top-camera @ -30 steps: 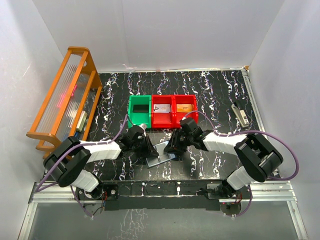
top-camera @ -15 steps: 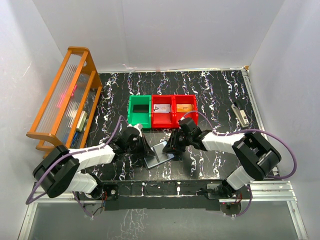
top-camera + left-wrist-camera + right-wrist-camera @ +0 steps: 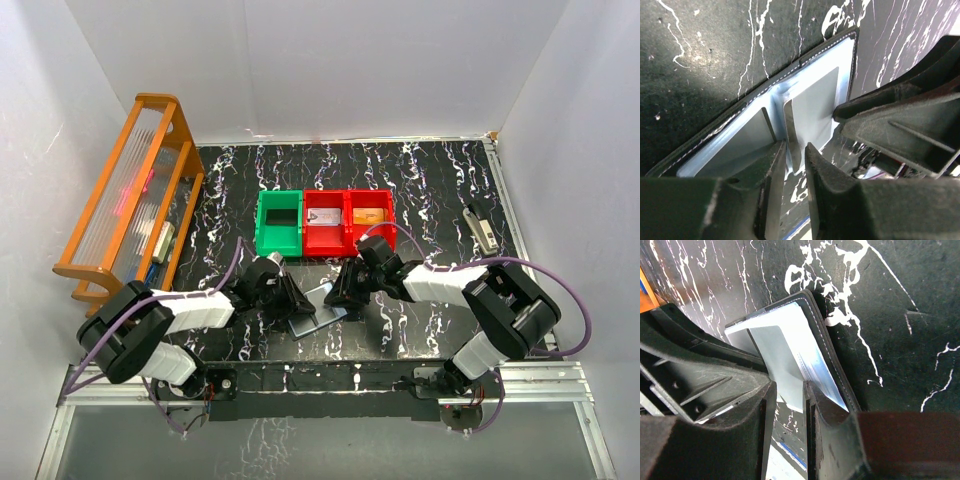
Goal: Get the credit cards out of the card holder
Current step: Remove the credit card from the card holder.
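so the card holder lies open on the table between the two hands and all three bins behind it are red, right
No: the left bin is green; only the middle bin and right bin are red, per the top view. The card holder does lie open on the table between left hand and right hand.

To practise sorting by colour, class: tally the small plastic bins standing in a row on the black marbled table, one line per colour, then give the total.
Green rectangular plastic bin: 1
Red rectangular plastic bins: 2
Total: 3
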`<state>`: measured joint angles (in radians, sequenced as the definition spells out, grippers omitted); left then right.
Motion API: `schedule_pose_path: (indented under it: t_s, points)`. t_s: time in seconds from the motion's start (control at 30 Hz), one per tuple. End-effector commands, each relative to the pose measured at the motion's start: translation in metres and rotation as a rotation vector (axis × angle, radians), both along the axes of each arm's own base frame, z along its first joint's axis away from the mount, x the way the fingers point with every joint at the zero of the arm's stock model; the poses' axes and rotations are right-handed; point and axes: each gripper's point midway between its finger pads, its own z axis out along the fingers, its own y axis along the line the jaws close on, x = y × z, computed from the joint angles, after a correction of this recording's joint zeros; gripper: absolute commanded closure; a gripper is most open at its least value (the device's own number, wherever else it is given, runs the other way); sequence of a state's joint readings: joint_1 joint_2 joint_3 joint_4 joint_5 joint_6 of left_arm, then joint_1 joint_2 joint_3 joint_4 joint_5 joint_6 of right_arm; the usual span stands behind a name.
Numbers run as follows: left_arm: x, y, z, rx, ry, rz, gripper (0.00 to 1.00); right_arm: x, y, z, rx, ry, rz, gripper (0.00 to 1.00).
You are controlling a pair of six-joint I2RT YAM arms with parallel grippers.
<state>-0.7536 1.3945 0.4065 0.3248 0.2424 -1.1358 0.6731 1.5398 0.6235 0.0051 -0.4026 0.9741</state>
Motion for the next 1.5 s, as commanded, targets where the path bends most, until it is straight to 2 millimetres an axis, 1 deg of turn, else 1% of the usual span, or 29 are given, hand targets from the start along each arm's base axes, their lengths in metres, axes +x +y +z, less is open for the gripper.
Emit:
schedule_pose_path:
  t_s: [0.0,0.1,0.23,0.37,0.5,0.53,0.6,0.63,0.73,0.87,0.97,1.1,1.17,1.37,1.43,1.47]
  points:
    - [-0.006,0.013,-0.026,0.048,0.061,0.061,0.82,-0.025,-0.025,-0.042,-0.135,0.091,-0.006,0.73]
    - [-0.008,0.014,-0.031,0.022,0.071,0.082,0.85,-0.027,-0.025,-0.042,-0.125,0.099,-0.009,0.73]
    - [-0.006,0.009,-0.027,-0.036,0.043,0.086,0.78,-0.031,-0.024,-0.045,-0.111,0.114,-0.006,0.73]
    - [0.001,-0.005,-0.020,-0.080,0.004,0.040,0.77,-0.035,-0.024,-0.046,-0.098,0.127,0.000,0.73]
    - [0.005,-0.021,-0.014,-0.126,-0.030,-0.026,0.82,-0.039,-0.023,-0.048,-0.089,0.138,0.017,0.73]
    - [0.006,-0.024,-0.012,-0.133,-0.041,-0.044,0.85,-0.039,-0.023,-0.047,-0.088,0.138,0.017,0.73]
    - [0.007,-0.026,-0.010,-0.131,-0.055,-0.063,0.97,-0.039,-0.023,-0.047,-0.091,0.136,0.017,0.73]
    - [0.007,-0.025,-0.010,-0.122,-0.056,-0.067,1.00,-0.039,-0.025,-0.048,-0.101,0.133,0.014,0.73]
    - [0.004,-0.018,-0.014,-0.072,-0.053,-0.072,1.00,-0.032,-0.033,-0.049,-0.159,0.111,-0.016,0.73]
    - [0.001,0.000,-0.016,-0.007,-0.052,-0.032,1.00,-0.019,-0.047,-0.050,-0.248,0.092,-0.063,0.73]
    - [-0.003,0.012,-0.017,0.039,-0.056,-0.018,1.00,-0.010,-0.054,-0.044,-0.272,0.061,-0.093,0.73]
    - [-0.006,0.020,-0.018,0.062,-0.052,-0.018,1.00,-0.002,-0.049,-0.030,-0.235,0.015,-0.077,0.72]
    - [-0.005,0.018,-0.010,0.051,-0.072,-0.030,1.00,-0.002,-0.046,-0.028,-0.230,0.012,-0.057,0.71]
    - [-0.012,0.024,-0.007,0.078,-0.055,-0.055,1.00,0.001,-0.041,-0.026,-0.223,0.005,-0.025,0.72]
    - [-0.015,0.027,-0.006,0.085,-0.050,-0.062,1.00,0.005,-0.038,-0.017,-0.209,-0.019,-0.020,0.72]
    - [-0.016,0.027,-0.005,0.082,-0.052,-0.063,1.00,0.007,-0.035,-0.009,-0.190,-0.036,-0.017,0.72]
